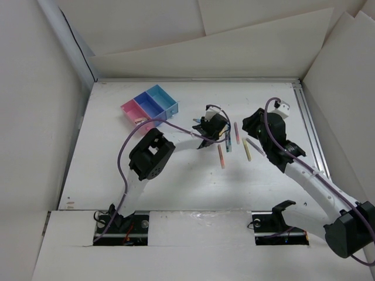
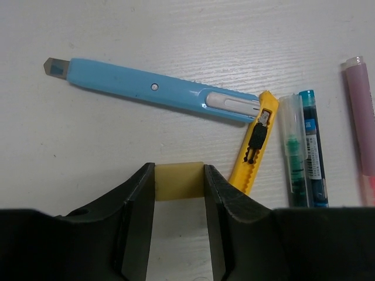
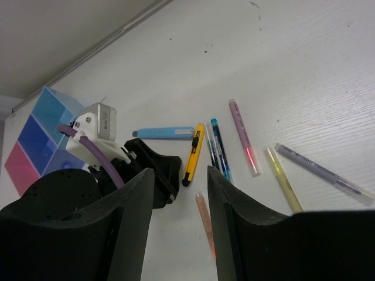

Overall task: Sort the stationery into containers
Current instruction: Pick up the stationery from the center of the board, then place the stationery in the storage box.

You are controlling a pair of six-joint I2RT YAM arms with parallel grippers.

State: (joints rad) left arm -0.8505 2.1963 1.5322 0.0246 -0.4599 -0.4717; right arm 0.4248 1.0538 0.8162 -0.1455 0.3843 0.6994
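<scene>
- Left wrist view put the cream-yellow eraser squarely between the fingers of your left gripper. Both fingers touched its sides, so I judged it gripped. I could not tell whether it had left the counter.
- Just beyond the eraser lay a light-blue cutter and a yellow cutter. A teal pen lay touching a blue pen, with a pink marker slightly apart from them.
- From the top camera, that cluster sat about mid-counter, a little toward the far edge. A salmon stick lay on its near side, and a cream-yellow marker and a lavender pen lay toward the right edge.
- Your right gripper hung near these with its jaws partly open and nothing between them.
- The containers stood near the far edge toward the left corner, well apart from the pens. The pink bin seemed to hold one small pale piece. The dark-blue bin and the light-blue bin showed nothing I could make out.
- By my reading you were early in the job: one piece perhaps binned, the eraser in hand, and eight loose items left to sort.
</scene>
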